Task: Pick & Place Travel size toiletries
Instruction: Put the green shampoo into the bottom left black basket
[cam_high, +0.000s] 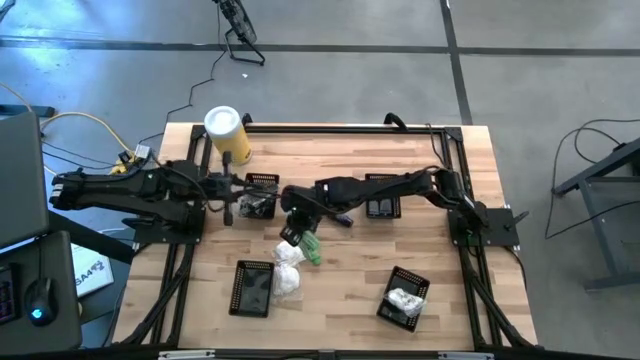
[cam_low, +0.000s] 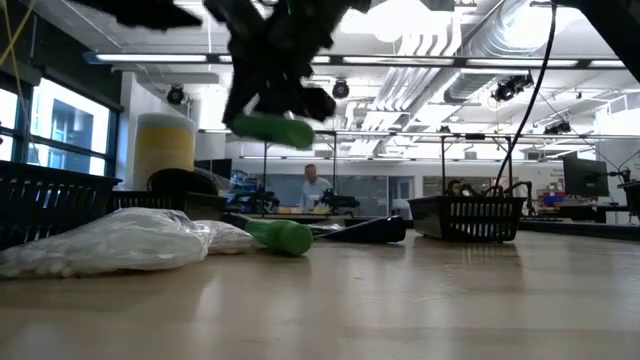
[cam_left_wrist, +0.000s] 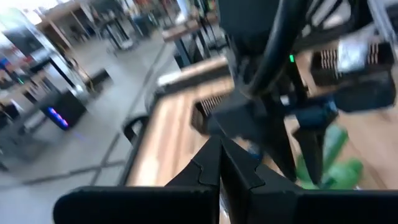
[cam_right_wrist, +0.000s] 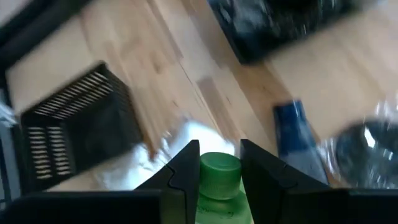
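The right gripper is over the middle of the wooden table, its fingers clamped on either side of a small green bottle — in the low view this bottle hangs clear above the tabletop. Directly beneath it a second green bottle lies on its side on the wood, touching a heap of white packets that spreads toward a black mesh basket at the near left. That basket has no pale packets in it. A dark blue tube lies on the wood just beside the heap, near a silvery-clear packet. Another basket at the near right holds a white packet; two more baskets sit along the far side, one under the right arm and one past its gripper, the left one partly hidden under the arms. The left gripper is moving at the left, fingers pressed fully together and empty — next to the tall yellow canister at the far left corner. Beyond the table, a person stands in the room.
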